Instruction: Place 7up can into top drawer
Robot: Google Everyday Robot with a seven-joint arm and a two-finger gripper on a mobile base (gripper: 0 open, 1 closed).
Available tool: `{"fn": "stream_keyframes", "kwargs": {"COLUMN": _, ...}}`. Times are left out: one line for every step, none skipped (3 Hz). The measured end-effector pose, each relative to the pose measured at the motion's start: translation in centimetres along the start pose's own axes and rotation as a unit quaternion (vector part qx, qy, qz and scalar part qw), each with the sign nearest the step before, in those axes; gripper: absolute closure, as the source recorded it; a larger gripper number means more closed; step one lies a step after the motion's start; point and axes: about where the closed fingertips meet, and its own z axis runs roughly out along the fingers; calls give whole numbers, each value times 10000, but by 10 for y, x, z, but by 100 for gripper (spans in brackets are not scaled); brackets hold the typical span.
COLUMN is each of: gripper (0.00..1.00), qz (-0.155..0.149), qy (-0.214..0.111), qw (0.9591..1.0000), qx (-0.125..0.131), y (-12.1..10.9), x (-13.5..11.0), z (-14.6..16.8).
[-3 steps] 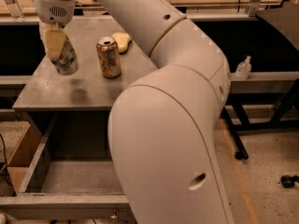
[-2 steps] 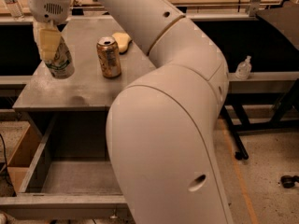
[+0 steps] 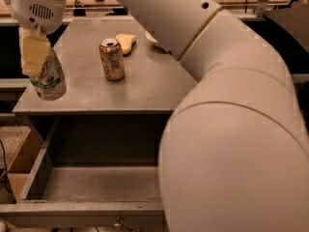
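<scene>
The 7up can [image 3: 49, 79], silvery-white with green markings, is at the left front edge of the grey table top [image 3: 145, 88]. My gripper [image 3: 38, 62] comes down from the top left and is shut on it; a yellowish finger [image 3: 33, 55] covers the can's upper left side. The can leans slightly, and its base hangs clear of the table. The top drawer [image 3: 91, 183] stands pulled open below the table's front edge. It is empty, and its front panel [image 3: 72, 213] has a small knob at the bottom of the view.
A golden-brown can [image 3: 112, 59] stands upright mid-table, with a pale yellow object [image 3: 125, 42] just behind it. My large white arm [image 3: 231, 129] fills the right half of the view and hides the drawer's right part. A wooden box [image 3: 19, 163] sits at lower left.
The gripper has carried the 7up can left and toward the table's front edge. The golden-brown can and the drawer have not moved.
</scene>
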Motion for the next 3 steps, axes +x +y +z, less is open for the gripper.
{"fn": "stream_keyframes", "kwargs": {"gripper": 100, "qz": 274, "qy": -149, "qw": 9995, "qx": 46, "y": 42, "x": -7, "z": 3}}
{"fn": "stream_keyframes", "kwargs": {"gripper": 100, "qz": 454, "qy": -75, "qw": 9989, "qx": 67, "y": 75, "x": 1, "z": 28}}
{"fn": "stream_keyframes", "kwargs": {"gripper": 100, "qz": 615, "qy": 82, "qw": 9981, "qx": -18, "y": 102, "x": 13, "z": 69}}
